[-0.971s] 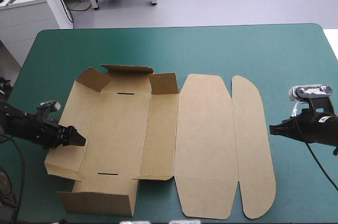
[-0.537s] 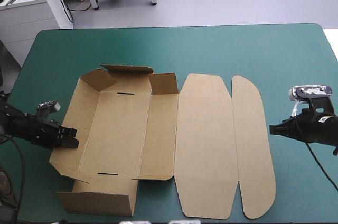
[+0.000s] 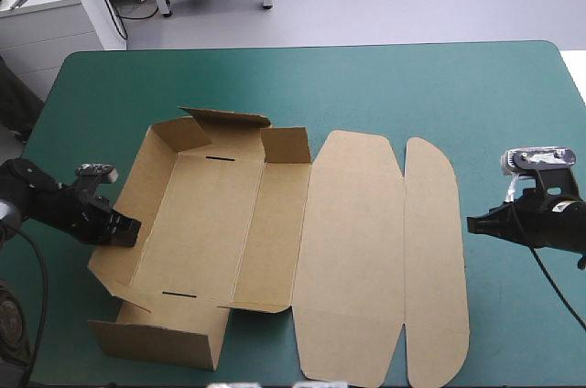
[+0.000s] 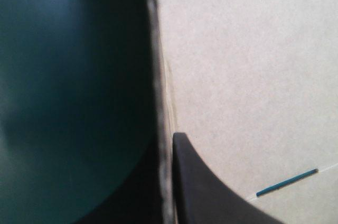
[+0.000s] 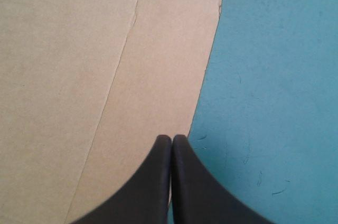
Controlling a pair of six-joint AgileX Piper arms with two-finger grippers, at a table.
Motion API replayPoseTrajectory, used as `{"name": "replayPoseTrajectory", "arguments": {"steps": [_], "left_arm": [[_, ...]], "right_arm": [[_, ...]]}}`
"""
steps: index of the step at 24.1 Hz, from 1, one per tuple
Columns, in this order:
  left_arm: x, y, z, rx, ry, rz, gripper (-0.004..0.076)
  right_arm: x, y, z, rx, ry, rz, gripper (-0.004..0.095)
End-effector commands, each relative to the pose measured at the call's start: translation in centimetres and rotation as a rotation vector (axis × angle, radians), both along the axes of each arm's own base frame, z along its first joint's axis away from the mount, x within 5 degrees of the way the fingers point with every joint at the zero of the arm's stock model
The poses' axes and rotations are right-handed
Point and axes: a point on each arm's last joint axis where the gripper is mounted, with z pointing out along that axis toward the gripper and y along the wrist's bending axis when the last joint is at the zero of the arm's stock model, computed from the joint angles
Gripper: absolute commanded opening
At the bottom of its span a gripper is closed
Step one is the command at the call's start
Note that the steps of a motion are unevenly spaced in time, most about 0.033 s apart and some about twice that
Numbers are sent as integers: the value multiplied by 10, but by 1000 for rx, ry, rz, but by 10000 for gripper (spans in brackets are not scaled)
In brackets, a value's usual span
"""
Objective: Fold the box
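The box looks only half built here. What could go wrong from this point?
1. The left tool pinches only the raised left wall of the box. A pull might drag the whole sheet, since the right tool is shut at the edge of the outer flap, gripping nothing.
2. The far flaps merely lean, untucked, and might spring back open.

High cam: above-behind me, sees whole table (image 3: 366,77). My left wrist cam: tight on box (image 3: 348,242) wall. Right: close over opposite flap. Box shared.
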Motion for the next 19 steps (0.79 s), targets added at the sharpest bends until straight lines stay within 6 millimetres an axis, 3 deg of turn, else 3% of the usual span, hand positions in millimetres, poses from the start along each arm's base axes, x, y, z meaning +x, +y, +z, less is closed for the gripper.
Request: {"name": "replayPoseTrajectory", "arguments": {"steps": [1,5,10,14,19], "left_arm": [[20,-20,31,121,-170,-115,-10],[44,-49,56,240,-371,-219,-10],[69,-108,97,505,-787,-453,-10],[70,-160,104,646,-1013,-686,-10],[63,-202,105,683,-1160,-840,-10]], "right_arm": [[0,1,11,5,-66,-1,-20],[0,1,11,5,-64,0,-20],[-1,1,11,8,-52,5,-20],[-1,1,10,5,-48,6,-20],[-1,1,10,6,-45,7,-20]]}}
